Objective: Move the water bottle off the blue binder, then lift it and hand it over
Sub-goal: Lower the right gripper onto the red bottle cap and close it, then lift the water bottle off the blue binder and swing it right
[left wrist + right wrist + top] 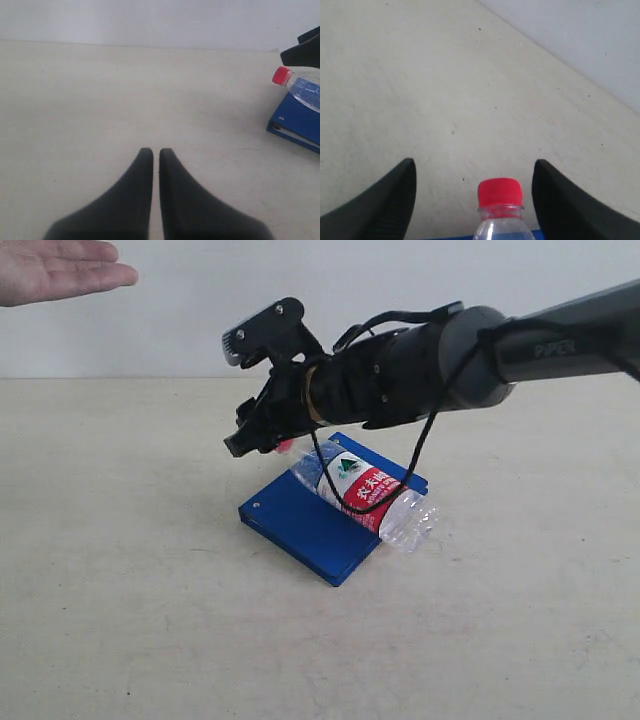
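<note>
The water bottle (362,487) lies on its side on the blue binder (296,519), its red cap (285,446) pointing to the back left. My right gripper (250,438) reaches in from the right and hovers at the cap end. In the right wrist view it (475,163) is open, with the cap (500,192) between its two fingers and touching neither. My left gripper (156,154) is shut on nothing, well above bare table. From there the bottle (300,89) and the binder (296,120) lie off to one side. The exterior view does not show the left arm.
An open human hand (58,270), palm up, is held out at the top left of the exterior view. The beige table (130,590) stretches around the binder, with a pale wall behind it. A black cable (420,455) hangs from the right arm over the bottle.
</note>
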`<state>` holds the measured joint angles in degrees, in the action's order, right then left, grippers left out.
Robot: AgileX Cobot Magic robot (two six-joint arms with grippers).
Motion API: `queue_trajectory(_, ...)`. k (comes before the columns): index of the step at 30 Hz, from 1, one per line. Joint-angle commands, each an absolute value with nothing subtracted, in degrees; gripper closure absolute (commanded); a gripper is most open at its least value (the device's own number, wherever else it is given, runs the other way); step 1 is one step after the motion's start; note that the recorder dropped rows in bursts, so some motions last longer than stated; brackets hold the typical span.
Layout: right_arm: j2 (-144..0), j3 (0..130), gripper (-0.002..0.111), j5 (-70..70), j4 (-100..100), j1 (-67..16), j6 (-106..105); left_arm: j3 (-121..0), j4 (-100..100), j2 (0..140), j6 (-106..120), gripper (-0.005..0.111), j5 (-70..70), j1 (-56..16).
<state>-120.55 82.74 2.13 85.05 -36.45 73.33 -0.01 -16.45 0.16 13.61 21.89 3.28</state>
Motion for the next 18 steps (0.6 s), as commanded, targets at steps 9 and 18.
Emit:
queue_trajectory(9,-127.8,84.2,0.049,-9.0,85.4,-36.6,67.6,0.0,-16.9,0.0,13.1,0.102,21.0,2.7)
queue_trajectory(18,-127.7,84.2,0.108,-13.1,80.2,-36.6,67.6,0.0,-16.9,0.0,13.1,0.102,21.0,2.7)
